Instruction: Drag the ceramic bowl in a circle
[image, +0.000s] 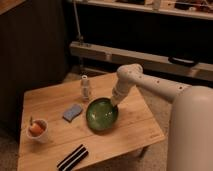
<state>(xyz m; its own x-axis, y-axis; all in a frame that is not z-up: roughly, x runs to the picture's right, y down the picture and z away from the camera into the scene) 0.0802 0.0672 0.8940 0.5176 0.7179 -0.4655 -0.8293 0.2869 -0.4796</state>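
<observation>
- one low wooden table (135, 127) holds five things, all placed here relative to the ceramic bowl (101, 114).
- one ceramic bowl, dark green and glossy, sits near the table's middle, tilted.
- one blue sponge (73, 111) lies just left of the bowl.
- one small pale bottle (86, 88) stands behind the bowl.
- one white cup (39, 131) stands far left of it.
- one black striped item (73, 158) lies in front, to the left.
- one gripper (116, 102) meets the bowl's right rim; how far its claw is open cannot be told.
</observation>
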